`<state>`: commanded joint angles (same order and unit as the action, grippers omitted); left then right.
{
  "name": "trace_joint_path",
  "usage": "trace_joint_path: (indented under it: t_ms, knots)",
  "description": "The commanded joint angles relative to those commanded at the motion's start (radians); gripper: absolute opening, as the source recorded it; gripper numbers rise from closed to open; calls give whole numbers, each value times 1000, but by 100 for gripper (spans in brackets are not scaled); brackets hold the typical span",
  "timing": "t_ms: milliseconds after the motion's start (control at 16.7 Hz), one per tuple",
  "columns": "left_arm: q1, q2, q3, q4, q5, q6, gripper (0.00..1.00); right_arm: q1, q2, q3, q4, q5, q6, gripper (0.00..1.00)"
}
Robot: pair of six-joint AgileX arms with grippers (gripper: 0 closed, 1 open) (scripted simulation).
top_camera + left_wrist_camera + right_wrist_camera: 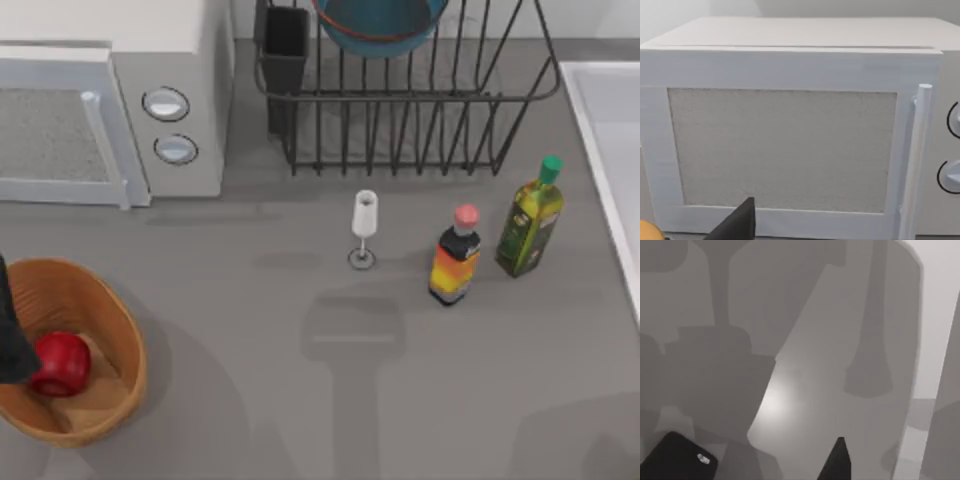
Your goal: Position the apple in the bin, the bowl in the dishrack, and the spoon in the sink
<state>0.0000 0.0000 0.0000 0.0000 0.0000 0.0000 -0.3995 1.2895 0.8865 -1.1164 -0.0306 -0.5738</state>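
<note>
The red apple (62,362) lies inside the wicker bin (130,340) at the table's front left. The teal bowl (380,25) stands in the black wire dishrack (400,97) at the back. The pale sink (612,110) runs along the right edge. The spoon is out of view. My left gripper (10,335) is a dark shape at the left edge, over the bin and just left of the apple. The left wrist view faces the microwave (790,145). My right gripper (760,465) is open above bare grey table, with nothing between its fingers.
A white microwave (110,110) with two knobs fills the back left. A small wine glass (364,225) stands mid-table. To its right are an orange-and-black bottle (456,258) and a green oil bottle (530,220).
</note>
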Motion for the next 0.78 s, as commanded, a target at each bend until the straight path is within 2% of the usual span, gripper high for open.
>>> trace_joint_path:
  t_ms: [420,600,780]
  knots:
    - [0,0,0,0,0,0,100,2,26,28,-15,-3,10,0]
    - [0,0,0,0,0,0,100,12,133,154,-58,-8,28,0]
    - [0,0,0,0,0,0,100,33,300,376,-124,-13,55,0]
